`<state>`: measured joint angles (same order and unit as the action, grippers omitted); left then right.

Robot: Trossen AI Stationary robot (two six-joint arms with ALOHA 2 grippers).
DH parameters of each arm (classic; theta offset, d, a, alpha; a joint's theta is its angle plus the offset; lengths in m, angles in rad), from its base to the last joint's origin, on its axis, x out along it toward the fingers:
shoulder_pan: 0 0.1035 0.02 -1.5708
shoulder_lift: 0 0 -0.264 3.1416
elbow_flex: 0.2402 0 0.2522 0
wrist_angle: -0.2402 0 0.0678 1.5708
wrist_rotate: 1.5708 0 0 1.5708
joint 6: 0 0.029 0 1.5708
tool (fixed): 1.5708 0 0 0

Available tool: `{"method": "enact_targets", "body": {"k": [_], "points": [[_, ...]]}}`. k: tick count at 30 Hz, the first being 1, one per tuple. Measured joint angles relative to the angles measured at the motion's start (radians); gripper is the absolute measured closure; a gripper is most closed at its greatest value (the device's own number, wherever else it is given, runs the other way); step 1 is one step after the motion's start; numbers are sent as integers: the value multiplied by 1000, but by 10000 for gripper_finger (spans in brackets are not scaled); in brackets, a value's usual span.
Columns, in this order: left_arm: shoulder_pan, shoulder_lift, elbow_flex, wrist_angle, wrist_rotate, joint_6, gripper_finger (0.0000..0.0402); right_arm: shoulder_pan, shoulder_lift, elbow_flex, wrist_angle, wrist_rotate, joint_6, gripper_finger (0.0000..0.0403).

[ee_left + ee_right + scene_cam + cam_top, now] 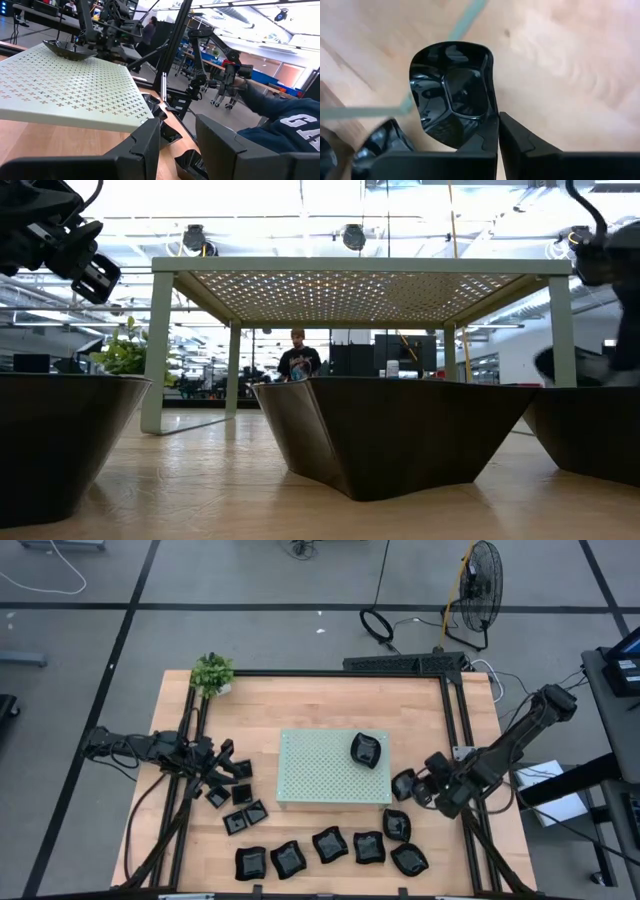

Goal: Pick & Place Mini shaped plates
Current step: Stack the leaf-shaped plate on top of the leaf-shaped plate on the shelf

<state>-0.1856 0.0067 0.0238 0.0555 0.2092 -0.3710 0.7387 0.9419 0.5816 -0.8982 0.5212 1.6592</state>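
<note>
Pinched in right gripper: one mini plate, right of green board. One plate on board; about a dozen plates left below it. Left gripper spread, idle, left of board.

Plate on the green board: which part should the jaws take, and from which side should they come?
Take the raised rim of the plate from straight above, one jaw inside the bowl and one outside. It sits upright near the right edge of the board, and its glossy walls flare outward, so a grip across the whole body would probably slip.
</note>
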Motion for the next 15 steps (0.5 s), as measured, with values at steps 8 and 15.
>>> {"method": "enact_targets", "body": {"k": [8, 15], "points": [[0, 0, 0, 0, 0, 0, 272, 0, -12, 0, -22, 339, -29, 402], [0, 0, 0, 0, 0, 0, 272, -5, -12, 0, -33, 501, -48, 403]]}}
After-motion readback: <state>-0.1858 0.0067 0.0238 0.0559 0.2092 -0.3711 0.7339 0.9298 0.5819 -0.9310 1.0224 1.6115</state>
